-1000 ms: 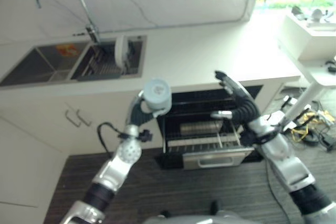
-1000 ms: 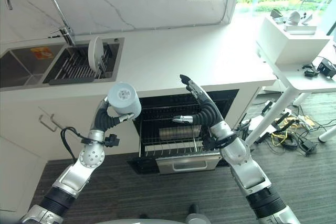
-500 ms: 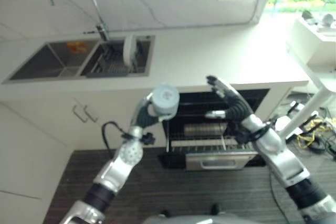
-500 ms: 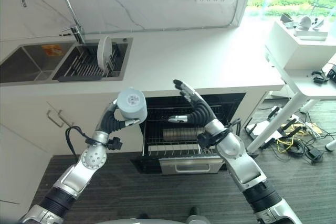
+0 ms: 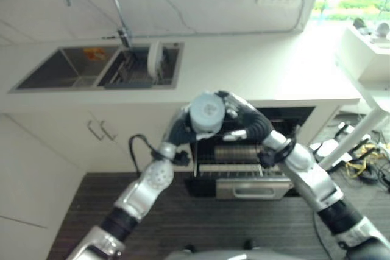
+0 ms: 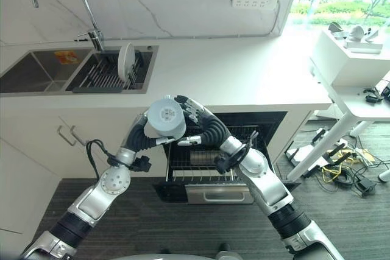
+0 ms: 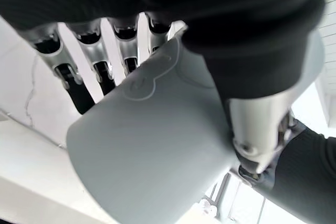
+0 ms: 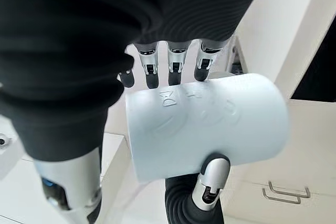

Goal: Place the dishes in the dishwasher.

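Standing on edge in the rack of the sink [image 6: 36, 74] at the counter's [image 6: 244, 80] left end is a white plate [image 6: 126, 61]. The left hand [image 6: 144, 137] curls round a pale blue cup [image 6: 165, 118], held above the open dishwasher [image 6: 213, 168]. The right hand [image 6: 198, 120] reaches with open fingers to the same cup from the other side. A metal pot [image 6: 206, 156] lies in the dishwasher's pulled-out rack.

Silver-grey arms, dark ribbed wrist covers, dark-tipped silver fingers [image 8: 176, 65].
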